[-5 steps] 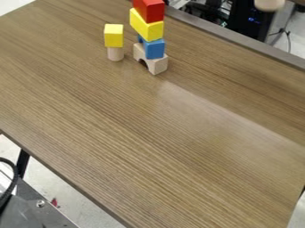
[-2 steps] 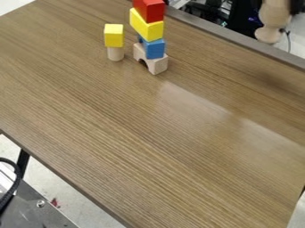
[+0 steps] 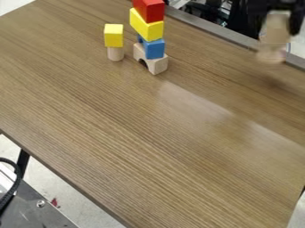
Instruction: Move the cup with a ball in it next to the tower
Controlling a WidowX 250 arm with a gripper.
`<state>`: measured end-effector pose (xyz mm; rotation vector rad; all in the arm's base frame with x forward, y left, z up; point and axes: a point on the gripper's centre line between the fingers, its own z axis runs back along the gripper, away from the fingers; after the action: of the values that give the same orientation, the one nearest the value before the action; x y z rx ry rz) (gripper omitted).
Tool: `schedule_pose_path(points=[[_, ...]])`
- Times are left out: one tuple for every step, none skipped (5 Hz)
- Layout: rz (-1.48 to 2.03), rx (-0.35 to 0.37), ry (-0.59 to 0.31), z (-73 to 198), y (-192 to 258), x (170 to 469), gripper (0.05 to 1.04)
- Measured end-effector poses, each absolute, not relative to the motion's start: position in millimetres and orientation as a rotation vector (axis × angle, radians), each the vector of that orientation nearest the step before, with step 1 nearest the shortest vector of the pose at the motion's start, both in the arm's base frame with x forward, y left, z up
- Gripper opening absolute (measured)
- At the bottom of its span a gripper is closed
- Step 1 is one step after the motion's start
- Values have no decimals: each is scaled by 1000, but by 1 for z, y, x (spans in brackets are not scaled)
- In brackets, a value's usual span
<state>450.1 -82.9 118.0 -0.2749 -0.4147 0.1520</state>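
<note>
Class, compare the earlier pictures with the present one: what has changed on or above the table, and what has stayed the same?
The pale wooden cup has moved down the picture at the upper right, with the claw holding it. No grasp or release is seen. The block tower and the yellow cube on its wooden cylinder stayed put.

The worktop [image 3: 131, 133] is wood-grained and smooth, with a soft sheen. The arch [image 3: 158, 66] and peg [image 3: 115, 54] look like bare matt wood, the red block [image 3: 154, 12] smooth. The cup [image 3: 275, 38] looks wooden; the screw [image 3: 40, 203], shiny metal.
</note>
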Motion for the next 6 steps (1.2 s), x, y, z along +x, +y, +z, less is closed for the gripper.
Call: schedule_pose_path(points=[[156,-314,-392,109,-93,448,878],[123,-267,-285,85,-94,442,878],[91,-213,-235,80,-94,443,917],[96,-170,-233,78,-92,443,1001],[90,-148,-251,79,-91,445,999],[104,-159,-352,95,-90,452,999]])
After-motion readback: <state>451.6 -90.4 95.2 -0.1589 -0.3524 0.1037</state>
